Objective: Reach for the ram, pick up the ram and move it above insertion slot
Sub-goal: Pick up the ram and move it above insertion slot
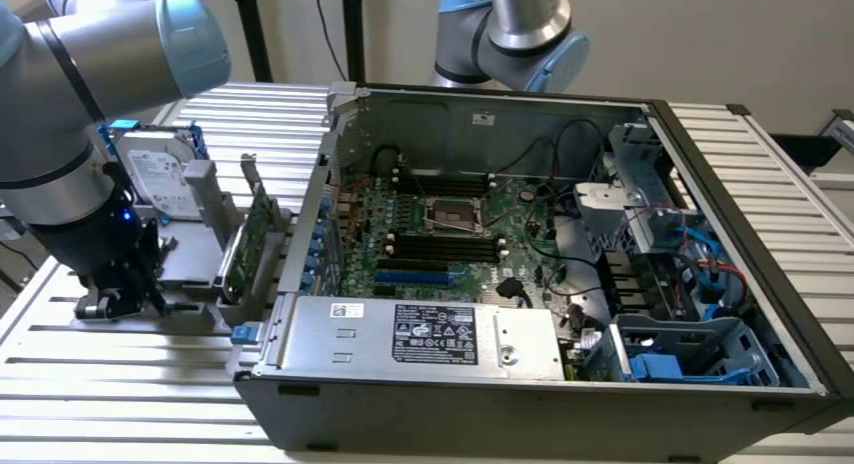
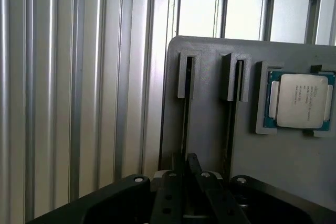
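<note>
ram (image 2: 186,114) stands edge-up in grey holder (image 2: 294,161) slot.

From where I stand I count two robot arms (image 1: 80,104): one close by at the exterior view's left, the second arm (image 1: 527,29) behind the case. One tool (image 2: 186,169). One open computer case (image 1: 534,419), and in it one motherboard (image 1: 521,209) and one power supply (image 1: 427,334). Out on the surface (image 1: 134,384), one hard drive (image 1: 154,174) and one green expansion card (image 1: 251,239). On the single gray tray (image 2: 283,166), one processor chip (image 2: 300,100) and two slotted brackets (image 2: 188,74).
</note>
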You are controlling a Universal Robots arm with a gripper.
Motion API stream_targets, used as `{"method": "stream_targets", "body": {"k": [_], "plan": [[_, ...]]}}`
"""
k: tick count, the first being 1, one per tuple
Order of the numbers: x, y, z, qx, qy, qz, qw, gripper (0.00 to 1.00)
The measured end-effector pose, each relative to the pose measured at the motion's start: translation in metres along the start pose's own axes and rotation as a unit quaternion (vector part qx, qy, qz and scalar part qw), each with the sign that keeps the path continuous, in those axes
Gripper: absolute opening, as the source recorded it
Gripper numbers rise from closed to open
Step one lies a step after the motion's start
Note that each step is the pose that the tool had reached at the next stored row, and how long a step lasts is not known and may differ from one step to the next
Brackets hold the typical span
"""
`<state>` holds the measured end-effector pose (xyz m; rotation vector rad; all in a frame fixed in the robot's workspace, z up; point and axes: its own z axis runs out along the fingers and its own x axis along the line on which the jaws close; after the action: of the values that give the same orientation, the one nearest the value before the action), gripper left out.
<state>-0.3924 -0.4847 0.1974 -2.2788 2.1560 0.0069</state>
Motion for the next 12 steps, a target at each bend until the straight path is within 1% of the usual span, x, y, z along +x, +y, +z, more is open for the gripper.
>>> {"method": "stream_targets", "body": {"k": [1,12], "plan": [[0.0,0.0,0.0,0.0,0.0,0.0,1.0,0.13],[0.0,0.0,0.0,0.0,0.0,0.0,1.0,0.13]]}}
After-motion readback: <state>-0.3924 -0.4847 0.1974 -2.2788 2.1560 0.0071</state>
